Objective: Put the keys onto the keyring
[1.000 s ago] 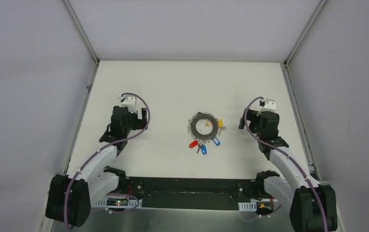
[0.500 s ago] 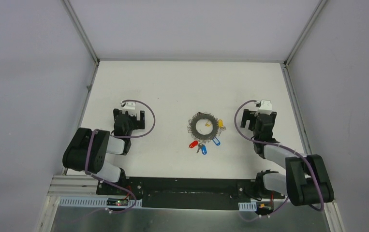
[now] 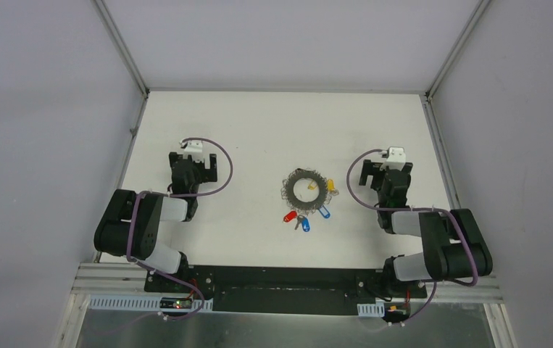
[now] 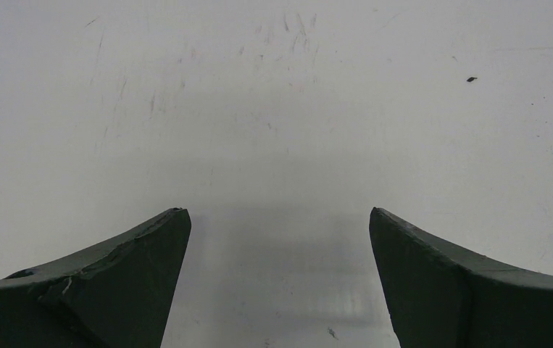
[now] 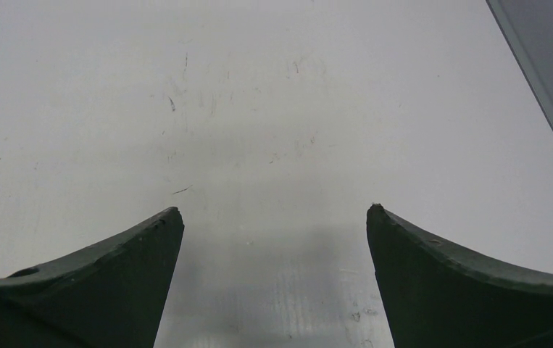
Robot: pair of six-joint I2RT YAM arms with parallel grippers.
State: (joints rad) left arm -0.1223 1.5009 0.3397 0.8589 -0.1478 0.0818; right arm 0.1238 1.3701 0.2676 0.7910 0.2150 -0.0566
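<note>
The grey wiry keyring [image 3: 305, 188] lies at the middle of the white table. Keys lie at it: yellow heads [image 3: 330, 185] at its right side, a red one [image 3: 289, 217] and blue ones [image 3: 306, 225] just below it. Whether they are threaded on it is too small to tell. My left gripper [image 3: 194, 159] is open and empty, far left of the ring; its wrist view [image 4: 279, 217] holds only bare table. My right gripper [image 3: 386, 168] is open and empty, right of the ring; its wrist view [image 5: 273, 214] also holds only bare table.
Grey walls enclose the table on three sides, with metal rails along the left edge [image 3: 130, 145] and the right edge [image 3: 440, 156]. The right wall's foot shows in the right wrist view [image 5: 541, 80]. A black base bar [image 3: 280, 286] lies along the near edge.
Both arms have swung their elbows toward the far side. Both grippers have shifted slightly toward the far side. The keyring and keys have not moved.
</note>
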